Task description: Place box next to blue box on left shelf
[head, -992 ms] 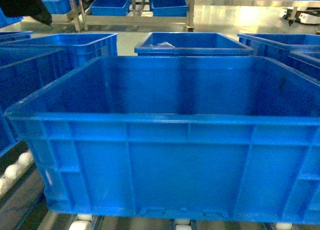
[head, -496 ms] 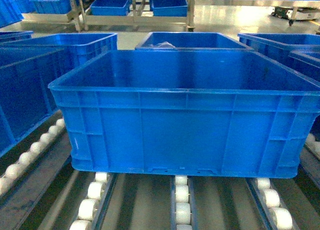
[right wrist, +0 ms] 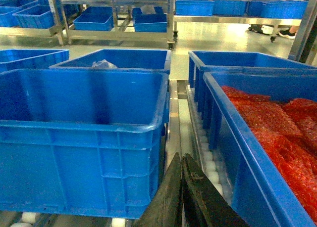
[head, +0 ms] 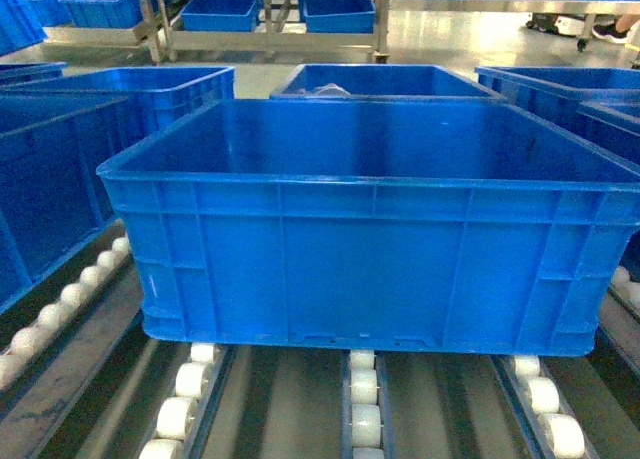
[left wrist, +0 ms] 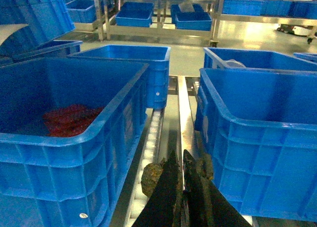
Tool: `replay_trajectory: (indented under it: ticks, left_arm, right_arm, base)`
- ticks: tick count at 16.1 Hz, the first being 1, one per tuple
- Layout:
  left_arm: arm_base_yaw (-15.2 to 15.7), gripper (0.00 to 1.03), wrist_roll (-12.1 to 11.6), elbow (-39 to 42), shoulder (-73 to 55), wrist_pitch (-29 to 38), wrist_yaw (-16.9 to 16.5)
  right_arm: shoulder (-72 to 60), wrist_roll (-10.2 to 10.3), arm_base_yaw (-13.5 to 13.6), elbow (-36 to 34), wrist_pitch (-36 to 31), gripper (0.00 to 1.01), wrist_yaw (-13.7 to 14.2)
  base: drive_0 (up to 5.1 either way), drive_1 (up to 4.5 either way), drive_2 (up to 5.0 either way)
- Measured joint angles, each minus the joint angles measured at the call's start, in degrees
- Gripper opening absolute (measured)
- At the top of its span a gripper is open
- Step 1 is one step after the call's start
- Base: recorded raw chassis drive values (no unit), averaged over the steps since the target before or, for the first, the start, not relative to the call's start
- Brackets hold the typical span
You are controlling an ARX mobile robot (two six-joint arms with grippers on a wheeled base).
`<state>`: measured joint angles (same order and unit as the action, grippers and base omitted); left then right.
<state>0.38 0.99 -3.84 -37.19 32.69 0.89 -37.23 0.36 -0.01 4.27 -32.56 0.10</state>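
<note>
On the far left we see a neighbouring blue crate [left wrist: 69,138] with a heap of red material [left wrist: 69,120] on its floor; its near corner runs out of the left wrist view. Behind it stands another blue crate [left wrist: 129,71], whose contents we cannot make out.

Next comes the left gripper [left wrist: 182,187], its dark fingers pressed together with nothing between them, poised over the gap between that crate and the box. A brownish lump beside the fingers is too blurred for us to identify.

In the middle sits the box [head: 370,229], resting on the white rollers [head: 365,399] of the left shelf [head: 60,379], just beside the crate on its left with a roller rail between them. We see nothing in it, though its floor is only partly in view. Behind it, a further crate [head: 385,84] holds something pale and crumpled [right wrist: 103,64].

The right gripper [right wrist: 182,187] hangs in the gap off the box's right side, fingers likewise closed on nothing.

On the far right, a crate [right wrist: 257,153] is filled with red mesh-like material [right wrist: 277,123]; its right part is cut off.
</note>
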Motion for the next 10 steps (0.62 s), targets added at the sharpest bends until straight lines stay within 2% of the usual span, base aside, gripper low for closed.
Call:
replay_trajectory:
  ticks: [5, 6, 10]
  left_arm:
    - [-0.5, 0.02, 0.0, 3.0, 5.9, -2.2, -0.8]
    - [-0.5, 0.02, 0.0, 3.0, 7.6, -4.0, -0.8]
    - [-0.5, 0.02, 0.0, 3.0, 16.7, -12.3, -0.9]
  right_arm:
    - [7.0, 0.0, 0.0, -2.2, 4.1, 0.02, -0.1]
    - [7.6, 0.0, 0.0, -3.5, 3.5, 0.02, -0.1]
    - [16.1, 0.0, 0.0, -3.5, 11.6, 0.02, -0.1]
  base:
    - [0.0, 0.00, 0.0]
    - [0.0, 0.00, 0.0]
    - [0.0, 0.00, 0.0]
